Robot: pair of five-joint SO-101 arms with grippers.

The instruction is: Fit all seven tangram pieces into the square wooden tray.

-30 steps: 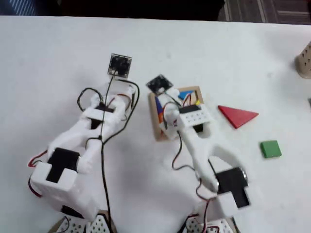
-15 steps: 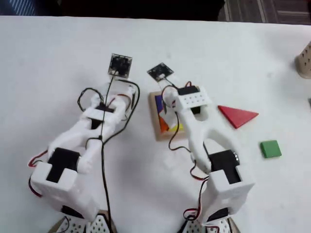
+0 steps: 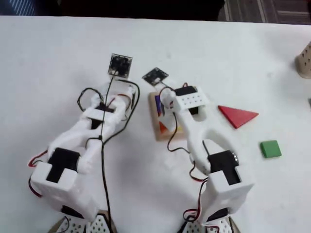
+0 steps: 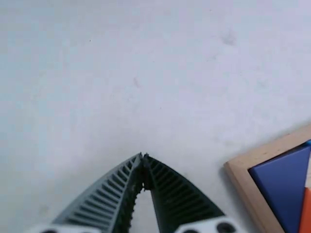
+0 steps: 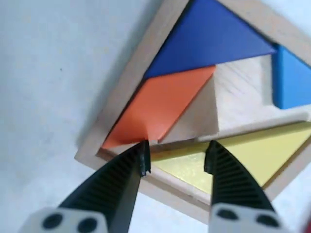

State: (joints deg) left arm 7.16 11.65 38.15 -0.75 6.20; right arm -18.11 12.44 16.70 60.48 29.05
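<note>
right jaws apart over the yellow piece (image 5: 243,150) in the tray (image 5: 129,82)

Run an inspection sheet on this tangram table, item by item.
Surface: white table.
Job's things: wooden tray holds dark blue piece, orange piece, light blue piece, yellow piece, with bare wood between; red triangle and green square lie outside.
Clutter: perforated wooden block at the table's edge.
Grippers: left gripper shut, empty, beside the tray; right gripper open over the tray's rim.
Cables: wires along both arms.
Surroundings: dark floor beyond the table.
</note>
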